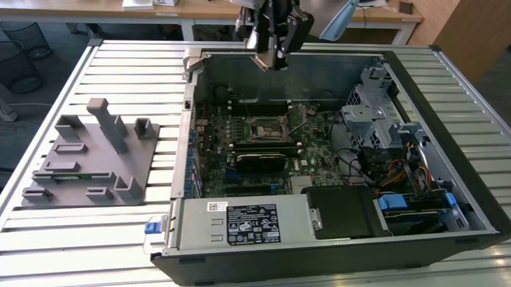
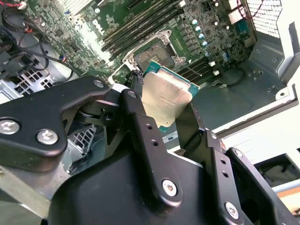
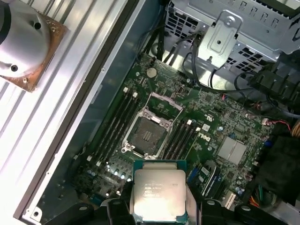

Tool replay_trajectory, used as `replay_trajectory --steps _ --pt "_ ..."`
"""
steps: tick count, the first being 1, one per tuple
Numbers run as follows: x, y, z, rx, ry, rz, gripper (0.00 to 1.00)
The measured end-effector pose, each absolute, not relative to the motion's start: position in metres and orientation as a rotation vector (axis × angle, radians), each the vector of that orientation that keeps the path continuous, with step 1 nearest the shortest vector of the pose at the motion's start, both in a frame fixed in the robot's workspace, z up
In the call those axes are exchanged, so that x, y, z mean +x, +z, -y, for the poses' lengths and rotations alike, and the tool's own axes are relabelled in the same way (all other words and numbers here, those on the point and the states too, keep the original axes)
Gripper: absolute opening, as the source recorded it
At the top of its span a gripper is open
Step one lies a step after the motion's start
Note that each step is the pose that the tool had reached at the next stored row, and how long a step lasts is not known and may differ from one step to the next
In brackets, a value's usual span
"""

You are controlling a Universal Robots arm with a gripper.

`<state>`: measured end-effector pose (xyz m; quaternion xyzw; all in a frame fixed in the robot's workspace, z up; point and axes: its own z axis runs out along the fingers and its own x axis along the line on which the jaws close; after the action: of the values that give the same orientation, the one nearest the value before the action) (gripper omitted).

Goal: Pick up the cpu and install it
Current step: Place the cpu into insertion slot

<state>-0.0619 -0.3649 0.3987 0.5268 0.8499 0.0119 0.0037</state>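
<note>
**Cpu clamped in the gripper over the open computer case**

The black body and linkages of the gripper lie closest in the second wrist view. Its two fingers are closed on opposite edges of the cpu. The chip's pale silvery top plate faces the camera, with a thin green rim showing around it. In the first wrist view the cpu sits square between the dark fingertips, held up in the air and clear of the board.

Beyond it, and apart from it, is the socket. Its square silvery frame stands open and its contact field is bare. The socket sits on the green motherboard between two banks of memory slots. A metal drive cage stands past the board, with black cables running beneath it.

In the exterior view the gripper hangs over the far side of the computer case. The case lies open-side up on a slatted metal bench, towards the bench's edge on the exterior view's right. A silvery power supply fills the case's near corner on the exterior view's left.

A grey moulded fixture lies on the bench near its edge on the exterior view's left, well apart from the gripper. In the first wrist view a round silvery part on a copper-coloured plate rests on the bench slats, just outside the case wall.
</note>
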Motion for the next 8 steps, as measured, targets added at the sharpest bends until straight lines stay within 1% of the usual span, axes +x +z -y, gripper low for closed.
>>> replay_trajectory --steps 8 --pt "-0.0619 0.3985 0.3647 1.704 0.037 -2.63 0.53"
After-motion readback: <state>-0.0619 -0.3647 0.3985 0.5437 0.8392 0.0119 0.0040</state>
